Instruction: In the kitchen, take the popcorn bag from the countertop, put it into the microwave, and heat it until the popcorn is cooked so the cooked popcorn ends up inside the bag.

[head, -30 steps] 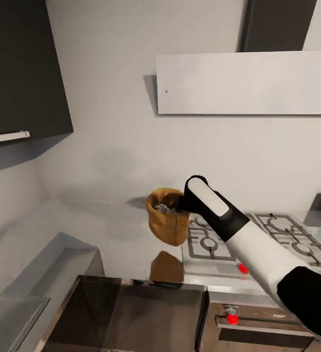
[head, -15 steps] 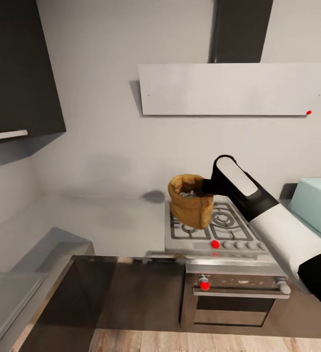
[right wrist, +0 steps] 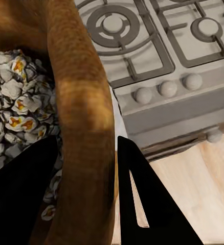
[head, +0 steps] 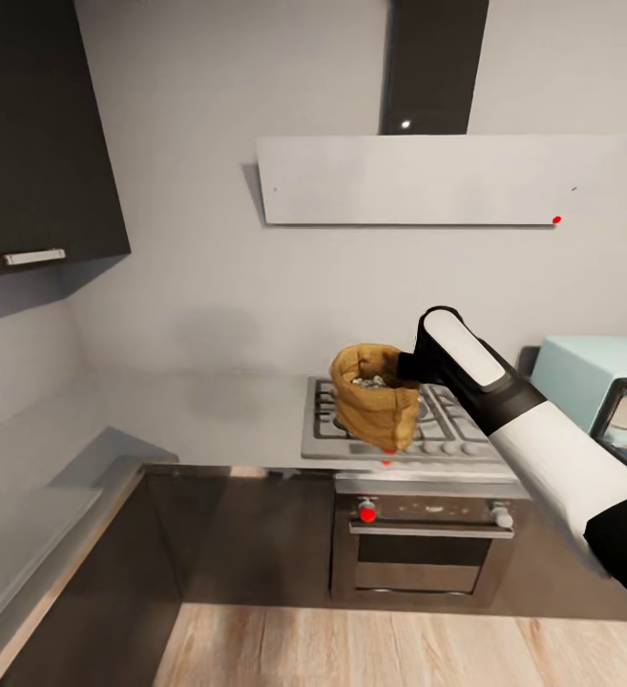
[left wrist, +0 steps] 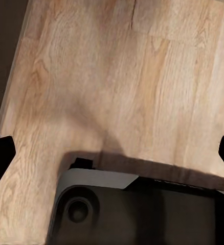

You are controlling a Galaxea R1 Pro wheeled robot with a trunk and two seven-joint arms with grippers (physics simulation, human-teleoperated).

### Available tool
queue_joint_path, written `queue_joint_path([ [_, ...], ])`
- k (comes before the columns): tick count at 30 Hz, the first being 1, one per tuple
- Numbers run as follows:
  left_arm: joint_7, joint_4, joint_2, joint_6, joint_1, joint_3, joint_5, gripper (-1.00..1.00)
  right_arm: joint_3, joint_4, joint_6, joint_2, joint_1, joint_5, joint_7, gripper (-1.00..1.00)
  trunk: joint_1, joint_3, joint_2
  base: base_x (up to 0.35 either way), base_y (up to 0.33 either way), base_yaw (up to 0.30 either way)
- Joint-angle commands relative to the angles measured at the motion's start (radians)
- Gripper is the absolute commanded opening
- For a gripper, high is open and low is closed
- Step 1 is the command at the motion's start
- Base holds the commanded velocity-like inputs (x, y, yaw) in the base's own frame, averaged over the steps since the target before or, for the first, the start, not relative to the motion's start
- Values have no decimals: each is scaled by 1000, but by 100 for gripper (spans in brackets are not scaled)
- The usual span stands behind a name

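The right arm (head: 532, 448) runs from the lower right corner of the head view toward the middle of the frame. It is built in bands: a black rounded section at the bottom right edge, then a smooth white tapered tube, then a black sleeve-like collar, and at the far end a black link with a glossy white oval panel on its top face. In the right wrist view, two flat black fingers (right wrist: 142, 204) rise from the bottom edge, wedge-shaped and matte, one with a narrow slit cut through it. In the left wrist view, black finger tips (left wrist: 0, 155) sit at the left and right edges, and a dark grey rounded base housing (left wrist: 137, 209) with a pale rim and a circular recess fills the bottom.
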Motion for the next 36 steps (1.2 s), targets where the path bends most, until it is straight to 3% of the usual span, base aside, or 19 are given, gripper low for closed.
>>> queue_joint_path([
  [1,1,1,-1,-3,0,2,1,100,3,-1,11,-2,-1,-8,-10,-100,0,-1,-1,-311,-210,0],
  [9,1,1,-2,-3,-1,3,1,100,0,-2,10,-16,1,-8,-10,-100,0,1,-1,-310,-211,-163],
  [19,1,1,-10,-3,-2,4,-1,100,6,-5,10,-13,5,-8,-6,-100,0,6,-1,-306,-213,-197],
  [22,1,1,-10,-3,-2,4,-1,100,4,20,10,-7,-1,-5,-5,-100,0,6,-1,-306,-213,-1],
  [24,1,1,-10,-3,-2,4,-1,100,2,110,13,14,-32,-4,1,-100,0,6,-1,-306,-213,0],
  [27,1,1,-10,-3,-2,4,-1,100,2,171,13,37,-61,-1,9,-100,0,6,-1,-306,-213,0],
  [31,1,1,-10,-3,-2,4,-1,100,4,212,14,44,-80,2,76,-100,0,6,-1,-306,-213,0],
  [34,1,1,-10,-3,-2,4,-1,100,7,291,15,46,-104,3,167,-100,0,6,-1,-306,-213,0],
  [35,1,1,-10,-3,-2,4,-1,100,17,322,15,50,-111,19,230,-100,0,6,-1,-306,-213,0],
  [36,1,1,-10,-3,-2,4,-1,100,25,340,21,53,-114,65,285,-100,0,6,-1,-306,-213,0],
])
